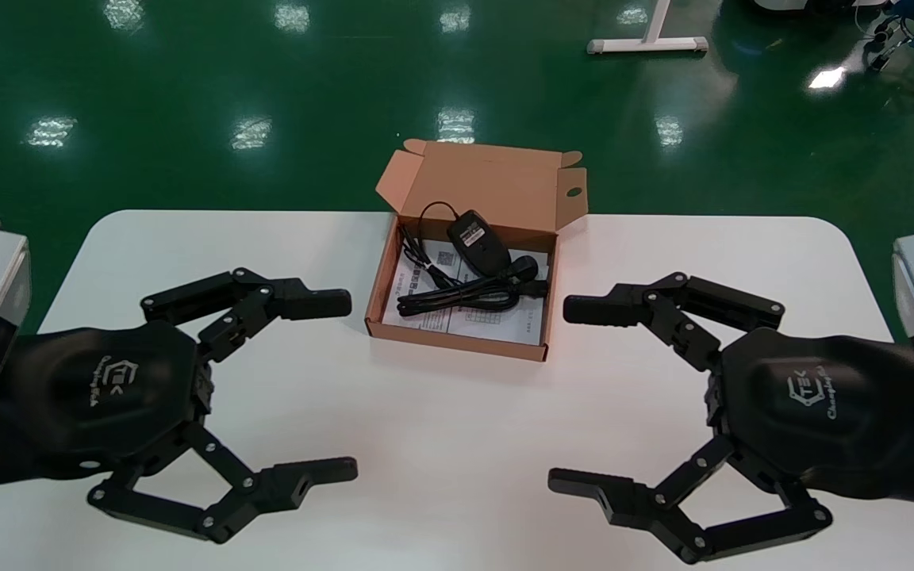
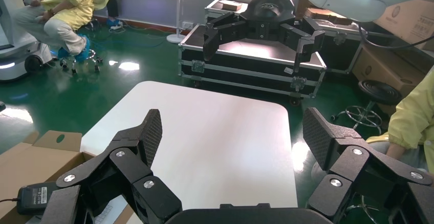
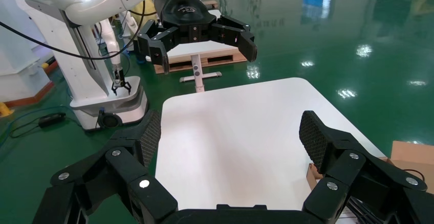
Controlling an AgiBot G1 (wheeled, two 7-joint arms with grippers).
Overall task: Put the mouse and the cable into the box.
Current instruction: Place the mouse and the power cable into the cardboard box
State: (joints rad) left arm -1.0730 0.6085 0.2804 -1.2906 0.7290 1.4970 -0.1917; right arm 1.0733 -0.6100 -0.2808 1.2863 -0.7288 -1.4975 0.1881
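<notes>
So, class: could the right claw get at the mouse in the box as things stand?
Probably yes. The box stands open, the mouse lies uncovered inside, and the right claw, open, hovers beside the box with nothing between them. The cable lies close against the mouse.

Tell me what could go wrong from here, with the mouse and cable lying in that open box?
1. The thin cord from the mouse arches up against the lid; closing the box might pinch it.
2. The box sits at the far edge of the table, between the left gripper and the right gripper, both with jaws open. A clumsy nudge could slide it off.
</notes>
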